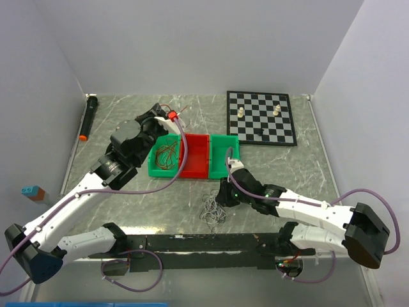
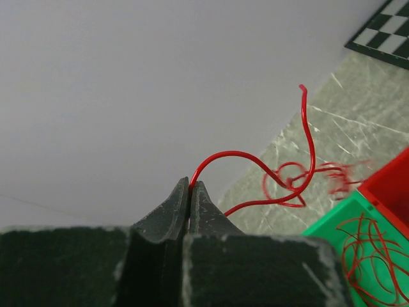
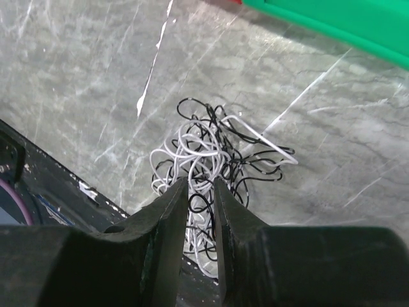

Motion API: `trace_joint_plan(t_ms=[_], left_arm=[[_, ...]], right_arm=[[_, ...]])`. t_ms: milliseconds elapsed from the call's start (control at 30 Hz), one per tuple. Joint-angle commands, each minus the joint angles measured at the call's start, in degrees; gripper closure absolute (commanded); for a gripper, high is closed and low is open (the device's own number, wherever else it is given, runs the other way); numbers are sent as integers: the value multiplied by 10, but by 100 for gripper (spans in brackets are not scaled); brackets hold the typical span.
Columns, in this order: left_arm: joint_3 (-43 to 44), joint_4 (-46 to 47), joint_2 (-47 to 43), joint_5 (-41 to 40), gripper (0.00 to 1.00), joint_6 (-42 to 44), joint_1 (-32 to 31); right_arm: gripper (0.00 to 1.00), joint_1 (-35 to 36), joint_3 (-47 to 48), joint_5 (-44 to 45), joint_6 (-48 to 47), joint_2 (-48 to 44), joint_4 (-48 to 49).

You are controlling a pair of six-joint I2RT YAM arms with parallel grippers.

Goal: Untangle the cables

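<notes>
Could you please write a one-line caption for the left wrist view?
Left gripper pinches a curly red wire above the table, beside a green bin holding more red wires.

The grey-green marbled table fills the middle of the top view. At centre, 3 plastic bins stand side by side, touching: a left green bin, a red bin and a right green bin. Below them, apart from the bins, a tangle of white and black cables lies on the bare surface. A chessboard lies at upper right, a black stick with an orange tip at upper left
</notes>
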Motion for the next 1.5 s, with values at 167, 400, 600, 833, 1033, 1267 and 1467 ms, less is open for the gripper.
trace_joint_plan(t_ms=[167, 400, 600, 833, 1033, 1267, 1467], left_arm=[[-16, 32, 5, 21, 99, -51, 11], [-51, 40, 6, 32, 99, -54, 42], [-93, 47, 2, 48, 99, -49, 72], [-55, 55, 14, 56, 99, -47, 78], [13, 75, 33, 68, 99, -32, 78], [35, 72, 39, 72, 99, -27, 78], [22, 76, 34, 71, 99, -25, 78]], right_arm=[[71, -13, -2, -8, 13, 22, 39], [73, -15, -1, -9, 14, 29, 46], [73, -17, -6, -8, 16, 22, 45], [74, -19, -6, -24, 19, 26, 47], [74, -19, -5, -26, 18, 28, 50], [74, -19, -10, -28, 21, 29, 52], [75, -19, -13, -29, 22, 28, 55]])
